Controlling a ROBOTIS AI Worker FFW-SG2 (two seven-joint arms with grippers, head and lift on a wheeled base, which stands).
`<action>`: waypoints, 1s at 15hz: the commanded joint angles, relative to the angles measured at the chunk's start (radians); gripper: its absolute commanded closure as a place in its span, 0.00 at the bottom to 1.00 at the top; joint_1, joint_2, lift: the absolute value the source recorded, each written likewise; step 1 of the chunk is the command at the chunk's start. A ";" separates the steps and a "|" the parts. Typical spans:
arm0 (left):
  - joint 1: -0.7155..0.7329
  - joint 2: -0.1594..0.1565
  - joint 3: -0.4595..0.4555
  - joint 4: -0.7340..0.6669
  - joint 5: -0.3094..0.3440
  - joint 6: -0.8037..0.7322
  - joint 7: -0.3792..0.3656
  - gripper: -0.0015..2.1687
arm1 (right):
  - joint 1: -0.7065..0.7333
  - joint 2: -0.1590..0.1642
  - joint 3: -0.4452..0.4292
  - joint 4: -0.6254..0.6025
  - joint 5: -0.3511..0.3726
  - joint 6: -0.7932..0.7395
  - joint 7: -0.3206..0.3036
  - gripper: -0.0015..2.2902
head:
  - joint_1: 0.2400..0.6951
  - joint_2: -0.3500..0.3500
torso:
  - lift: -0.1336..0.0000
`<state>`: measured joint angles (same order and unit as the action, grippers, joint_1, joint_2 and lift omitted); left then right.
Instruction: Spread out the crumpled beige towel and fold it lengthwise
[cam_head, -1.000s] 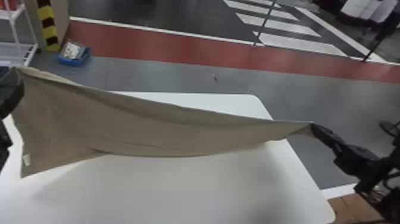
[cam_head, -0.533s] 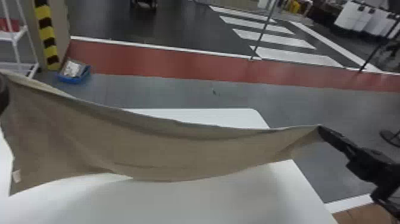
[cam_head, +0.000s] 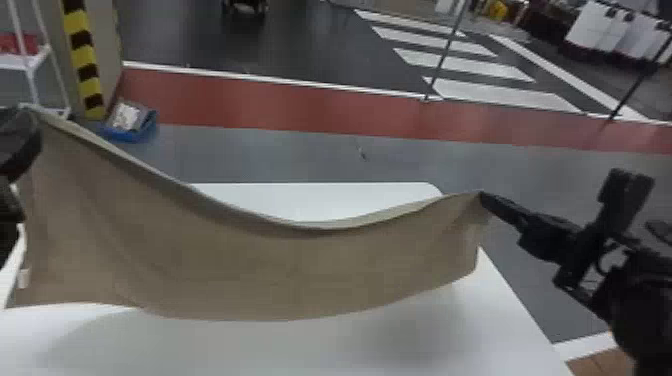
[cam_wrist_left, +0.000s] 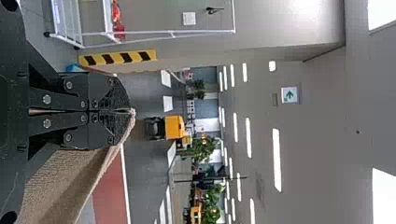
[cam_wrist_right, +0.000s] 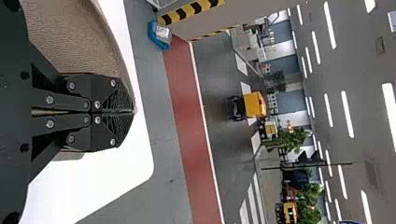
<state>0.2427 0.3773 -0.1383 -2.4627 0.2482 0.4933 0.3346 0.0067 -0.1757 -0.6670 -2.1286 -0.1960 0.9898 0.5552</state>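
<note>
Held up above the white table, the beige towel (cam_head: 280, 270) spans most of the head view, its upper edge sagging in the middle. At the left edge there, my left gripper (cam_head: 31, 117) is at the towel's upper left corner. My right gripper (cam_head: 483, 194) has the upper right corner. In the left wrist view my left gripper (cam_wrist_left: 130, 111) is shut on the towel (cam_wrist_left: 65, 186), which hangs away from the fingertips. My right gripper (cam_wrist_right: 132, 111) is likewise shut on the towel (cam_wrist_right: 74, 37) in the right wrist view. A small white tag (cam_head: 23, 278) hangs at the lower left.
The white table (cam_head: 280, 350) lies beneath the towel, its far right corner rounded. On the floor beyond stand a blue bin (cam_head: 131, 134) and, at the far left, a white rack (cam_head: 37, 60) beside a striped pillar (cam_head: 82, 55).
The towel's upper edge has gone from nearly straight to sagging, and its middle hangs lower. The right gripper has come inward to the left. The head view has shifted too.
</note>
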 joint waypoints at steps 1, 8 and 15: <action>-0.129 0.005 0.014 0.137 0.071 -0.003 -0.003 0.64 | -0.131 -0.007 0.076 0.114 0.061 0.001 -0.014 0.70 | 0.80 0.06 | 0.07; -0.485 0.009 -0.017 0.501 0.160 -0.135 -0.066 0.64 | -0.498 -0.014 0.218 0.414 0.187 -0.052 -0.083 0.70 | 0.49 0.24 | 0.07; -0.082 0.075 0.095 0.251 0.146 -0.132 -0.091 0.64 | -0.178 -0.071 0.116 0.300 0.058 -0.113 0.028 0.70 | 0.43 0.26 | 0.07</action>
<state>0.0496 0.4482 -0.0542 -2.1881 0.4299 0.3716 0.2453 -0.2746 -0.2421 -0.5050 -1.8184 -0.1011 0.9191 0.5658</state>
